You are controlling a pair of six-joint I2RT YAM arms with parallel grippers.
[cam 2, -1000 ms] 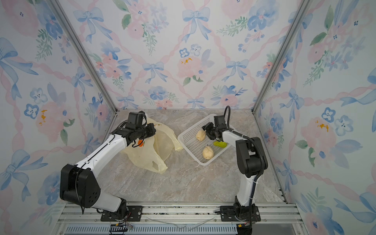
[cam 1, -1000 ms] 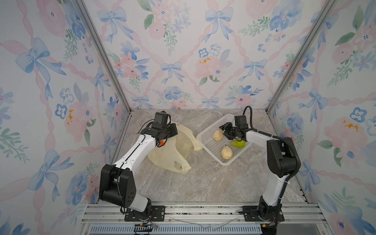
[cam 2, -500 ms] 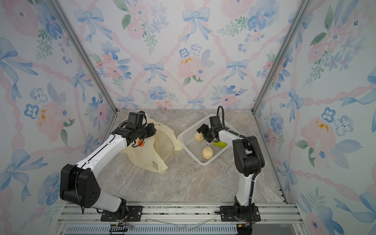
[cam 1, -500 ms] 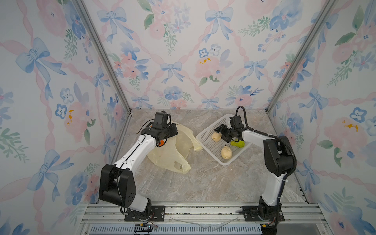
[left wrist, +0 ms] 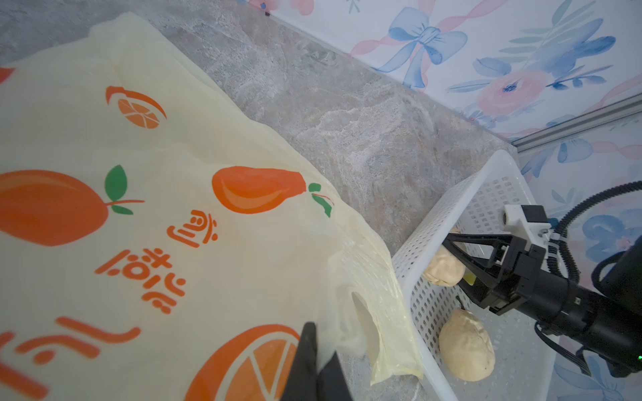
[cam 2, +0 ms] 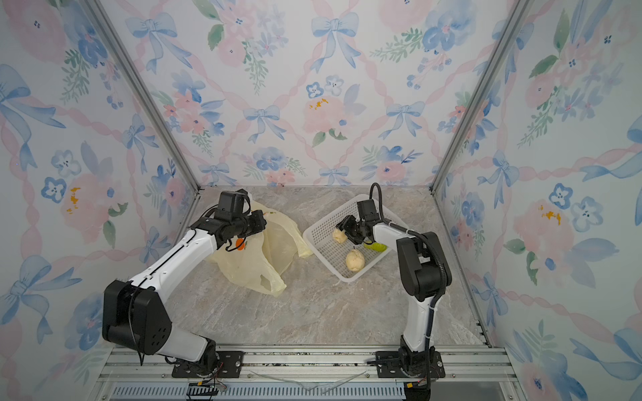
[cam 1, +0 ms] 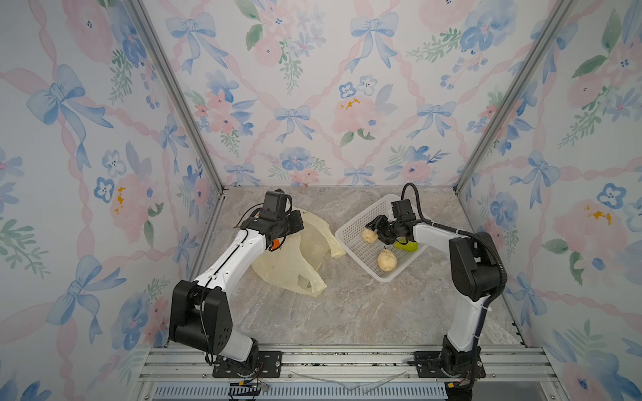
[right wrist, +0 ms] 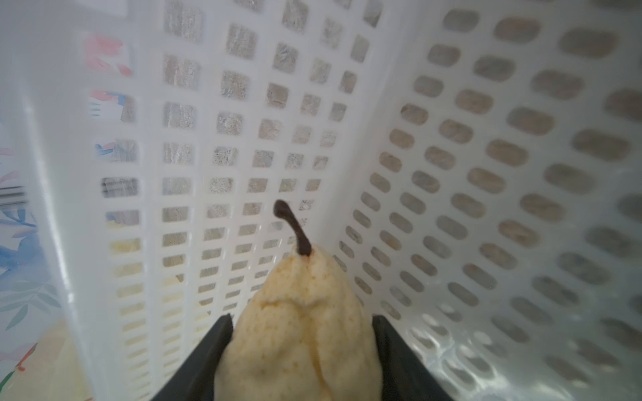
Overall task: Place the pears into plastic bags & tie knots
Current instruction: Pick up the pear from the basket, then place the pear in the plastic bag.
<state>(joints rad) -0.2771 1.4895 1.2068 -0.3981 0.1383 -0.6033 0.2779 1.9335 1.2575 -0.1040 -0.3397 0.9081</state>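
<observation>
The bag [cam 1: 295, 264] lies slumped on the marble table [cam 1: 347, 312] on the left arm's side. One of its corners ends just beside the nearest corner of the basket [cam 1: 352, 218]. From the left wrist view the bag's edge and the basket wall look almost touching, but I cannot tell if they meet. The left gripper [left wrist: 318, 352] is clamped tight on a fold of bag film next to a handle opening.

The basket sits skewed, with one corner pointing at the back wall and its far side apart from the right wall. A broad stretch of bare marble runs from the bag and basket to the front rail.

The right gripper [cam 1: 377, 232] reaches inside the basket near the wall facing the bag. Its fingers [right wrist: 208, 350] press on both flanks of a cream pear [right wrist: 302, 347], stem aimed at the basket's corner. I cannot tell whether it is off the basket floor. A second pear [cam 1: 386, 260] lies loose toward the front corner. The green pear [cam 1: 408, 246] lies half under the right forearm.

A second ago the right gripper stood further back in the basket, with the pear just off its tips. Half a second ago its jaws gaped around the pear, and now they have closed in. The left arm, bag and other two pears have not moved.
</observation>
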